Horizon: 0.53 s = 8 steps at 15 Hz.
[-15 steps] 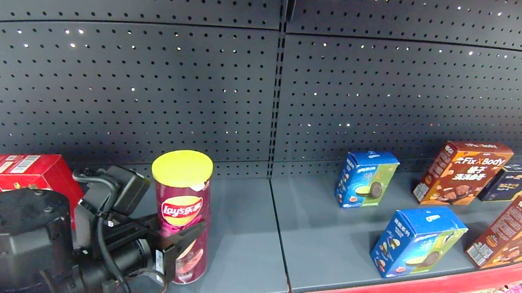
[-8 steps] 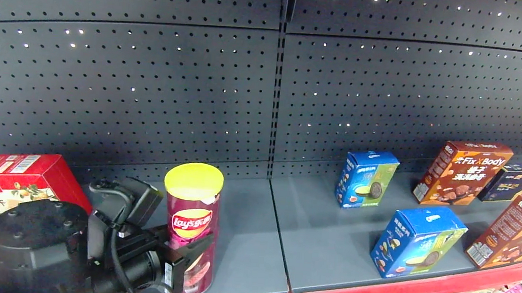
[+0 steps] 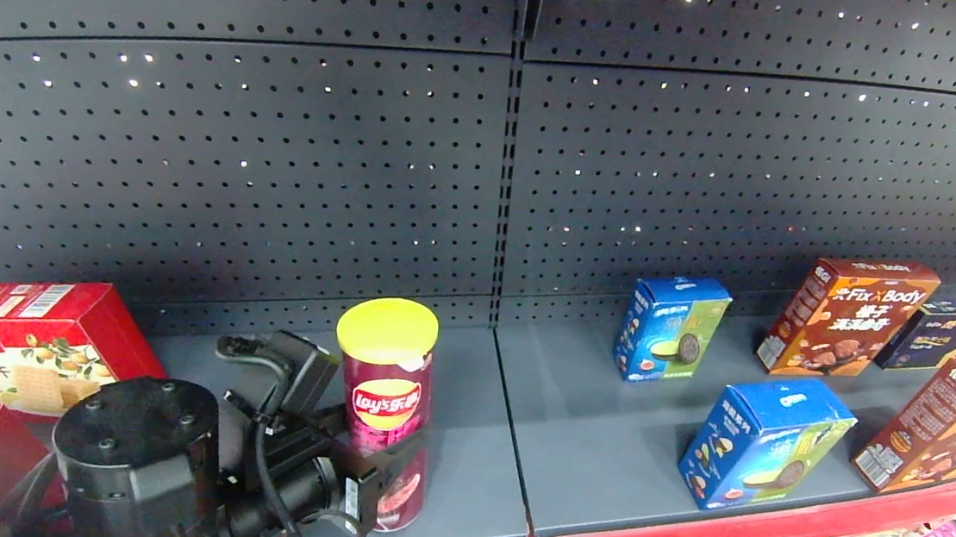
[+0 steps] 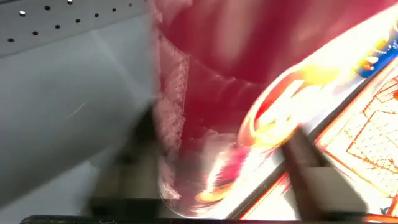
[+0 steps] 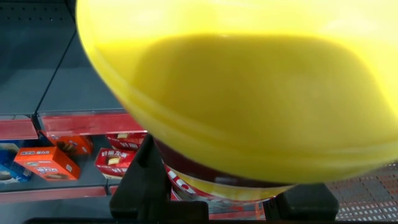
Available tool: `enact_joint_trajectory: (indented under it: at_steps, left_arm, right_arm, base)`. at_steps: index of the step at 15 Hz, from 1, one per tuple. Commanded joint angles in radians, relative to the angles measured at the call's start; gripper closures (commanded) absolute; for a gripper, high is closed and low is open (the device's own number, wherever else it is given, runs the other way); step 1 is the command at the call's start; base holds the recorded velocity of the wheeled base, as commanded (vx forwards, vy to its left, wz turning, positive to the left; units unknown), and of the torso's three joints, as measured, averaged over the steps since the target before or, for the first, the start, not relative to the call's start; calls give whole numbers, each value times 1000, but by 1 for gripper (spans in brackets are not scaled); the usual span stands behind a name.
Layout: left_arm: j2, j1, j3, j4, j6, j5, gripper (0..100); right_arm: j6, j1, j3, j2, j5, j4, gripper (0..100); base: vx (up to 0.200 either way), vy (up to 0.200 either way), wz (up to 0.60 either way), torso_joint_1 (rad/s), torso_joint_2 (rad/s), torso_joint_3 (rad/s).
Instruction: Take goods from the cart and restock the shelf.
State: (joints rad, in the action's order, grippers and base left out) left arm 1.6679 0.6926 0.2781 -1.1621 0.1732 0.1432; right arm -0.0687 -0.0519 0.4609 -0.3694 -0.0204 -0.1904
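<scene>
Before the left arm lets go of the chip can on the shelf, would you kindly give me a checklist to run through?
1. The chip can stands upright: ok.
2. The left gripper is opening around its lower half: ok.
3. Its base rests fully on the shelf: cannot tell.
4. The red box and the nearest blue box stand apart from it: ok.
5. The right gripper is shut on the second can: ok.

My left arm (image 3: 134, 462) lies low and forward, my left gripper (image 3: 389, 479) opening around the chips can (image 3: 384, 399); my right gripper (image 5: 219, 200) clasps a yellow-lidded can (image 5: 236, 93).
</scene>
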Motion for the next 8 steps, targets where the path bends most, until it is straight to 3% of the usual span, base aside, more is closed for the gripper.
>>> enact_joint_trajectory:
  at_steps: [1,8]
  left_arm:
    - [13,2,-5,1,0,-1,0]
    - [-88,-15,-108,-5,-3,-2,0]
  right_arm:
    - [0,0,-2,-5,-1,0,100]
    - [0,0,2,-5,-1,-1,100]
  base:
    - [0,0,0,0,0,0]
    - [0,0,0,0,0,0]
